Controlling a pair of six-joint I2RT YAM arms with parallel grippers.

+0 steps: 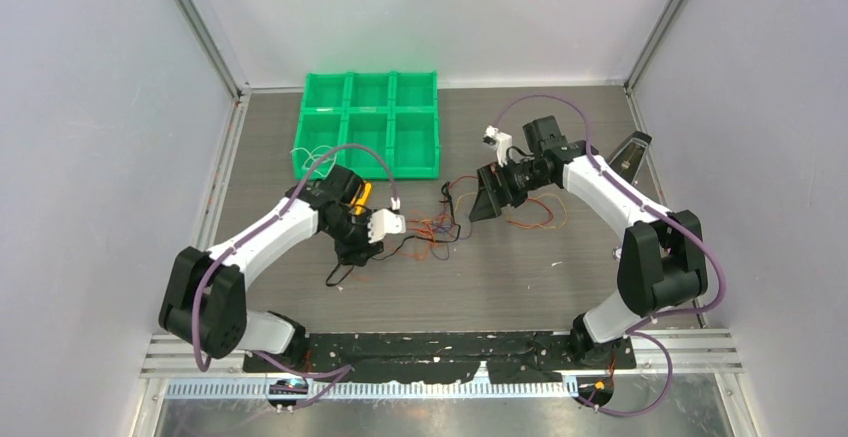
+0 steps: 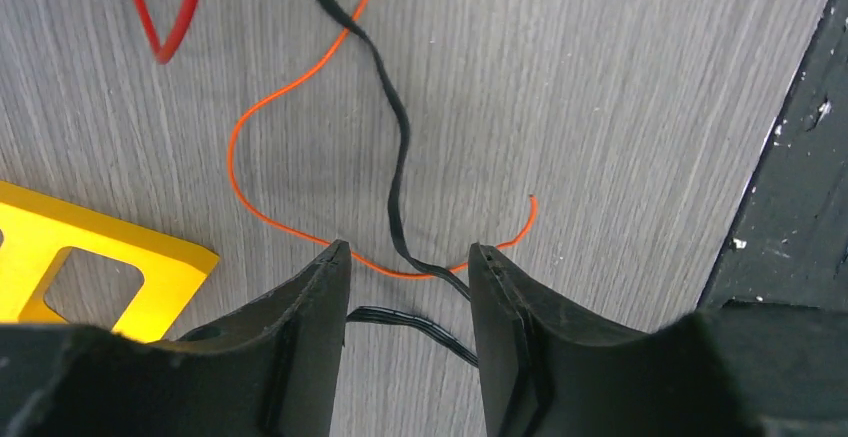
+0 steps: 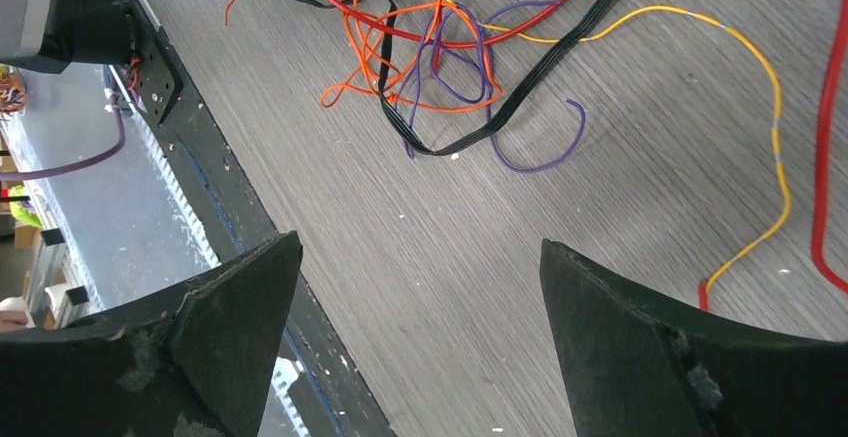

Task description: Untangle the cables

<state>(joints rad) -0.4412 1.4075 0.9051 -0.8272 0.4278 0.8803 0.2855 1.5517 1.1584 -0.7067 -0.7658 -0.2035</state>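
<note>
The cables lie in a loose tangle of orange, red, purple and black wires mid-table, between the two arms. My left gripper points down at the tangle's left side. In the left wrist view its jaws stand partly open, and a flat black cable runs between the fingertips without being pinched. A thin orange wire loops just ahead of them. My right gripper is wide open and empty, hanging above bare table short of the clump. A yellow-orange wire trails to the right.
A green six-compartment bin stands at the back, with a thin white wire at its left corner. A yellow metal piece lies left of my left fingers. The black front rail borders the table's near edge. Walls enclose both sides.
</note>
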